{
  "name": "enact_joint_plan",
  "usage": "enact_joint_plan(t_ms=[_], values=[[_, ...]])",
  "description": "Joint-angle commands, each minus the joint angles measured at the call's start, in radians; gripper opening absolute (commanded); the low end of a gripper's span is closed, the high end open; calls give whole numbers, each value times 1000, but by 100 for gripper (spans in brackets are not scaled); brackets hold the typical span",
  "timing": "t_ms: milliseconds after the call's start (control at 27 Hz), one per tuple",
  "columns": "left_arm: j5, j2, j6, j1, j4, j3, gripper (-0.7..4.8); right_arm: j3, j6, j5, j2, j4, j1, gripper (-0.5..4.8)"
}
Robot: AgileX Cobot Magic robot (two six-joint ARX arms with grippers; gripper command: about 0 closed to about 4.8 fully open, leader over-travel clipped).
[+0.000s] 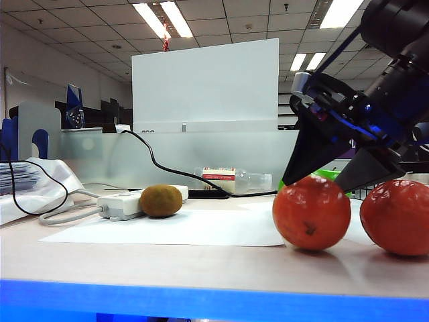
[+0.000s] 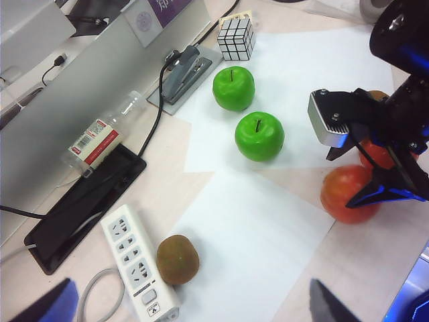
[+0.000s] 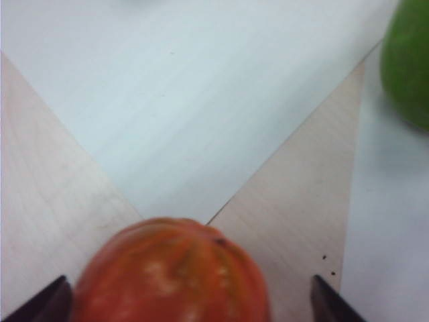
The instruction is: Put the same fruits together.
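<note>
With both tools wide, right tool (image 3: pixel 188 302) straddles red apple — seemingly untouched.

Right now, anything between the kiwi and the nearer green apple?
No object; only white paper lies between kiwi and nearer green apple, seen in the left wrist view.

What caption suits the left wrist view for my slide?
Open right gripper straddles one orange-red apple; two glossy green apples sit paired.
</note>
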Motion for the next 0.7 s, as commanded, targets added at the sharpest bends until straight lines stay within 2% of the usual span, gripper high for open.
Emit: enact_joint_plan(t_ms=[37,260,408,519,705], values=[[6,-2,0,-2,0,3,479,4,10,3,-3,13,2,479],[8,-2,-1,-2,-6,3,479,5,26,19,-4,112,-1,479],[39,-2,-1,-2,-6,3,479,20,100,35,-17,219,-28,479],[44,-2,-1,-2,-6,3,479,64,100,49,-43,193,-67,479],[47,-2,-1,-2,-5,3,479,108,94,95,-148,42,-207,479]])
